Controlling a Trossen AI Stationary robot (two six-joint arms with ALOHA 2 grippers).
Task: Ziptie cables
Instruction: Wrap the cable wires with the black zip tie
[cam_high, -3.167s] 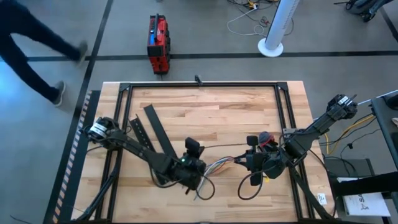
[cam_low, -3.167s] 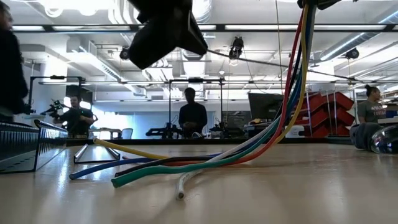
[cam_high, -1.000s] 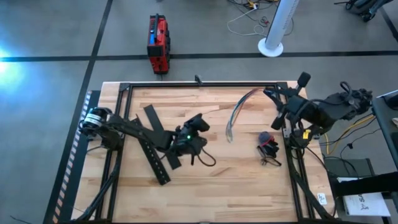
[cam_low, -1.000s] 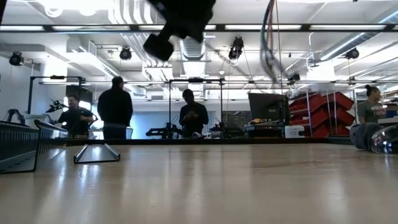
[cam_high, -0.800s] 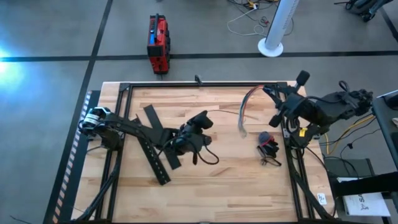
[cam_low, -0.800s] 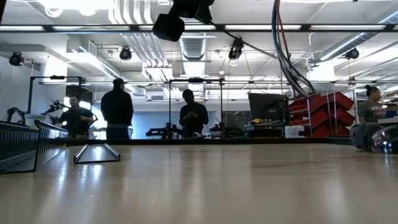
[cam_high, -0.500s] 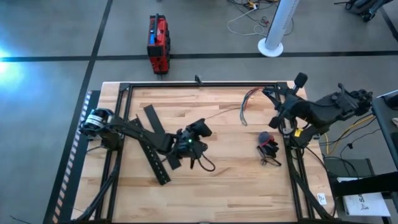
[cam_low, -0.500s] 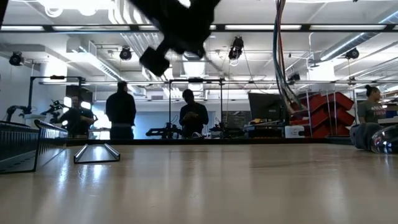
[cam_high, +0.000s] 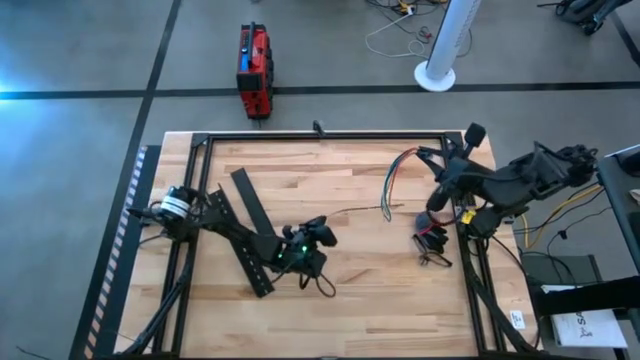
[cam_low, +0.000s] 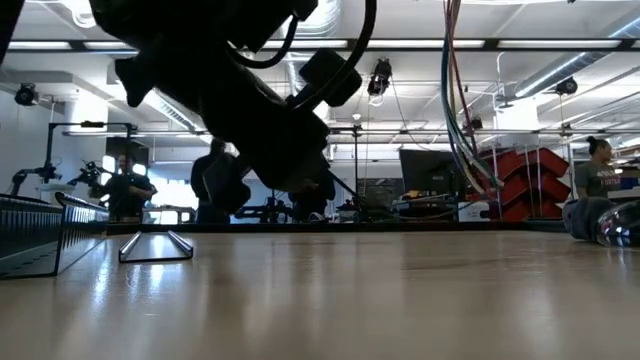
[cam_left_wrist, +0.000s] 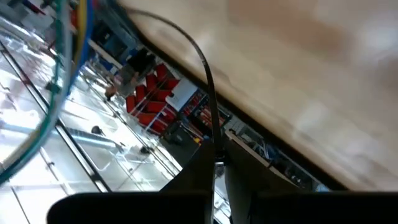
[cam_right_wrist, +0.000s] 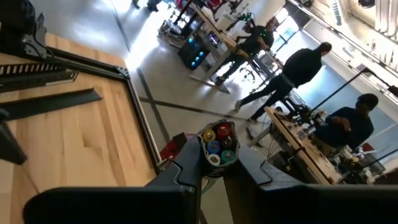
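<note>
Overhead, the right tool (cam_right_wrist: 213, 163) clamps the cables (cam_right_wrist: 216, 144) aloft.

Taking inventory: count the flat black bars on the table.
2. One bar lies left of centre; the slotted bar lies beside it, partly under the left arm, which may hide more.

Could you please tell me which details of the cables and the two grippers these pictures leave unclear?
- Zip tie: the cables show end-on between the right gripper fingers in the right wrist view; no tie can be made out.
- Cables' upper ends: cut off by the top edge in the low view.
- Left gripper: pinches a thin black strand; blur hides its far end.
- Left gripper fingers: too small in the high view.
</note>
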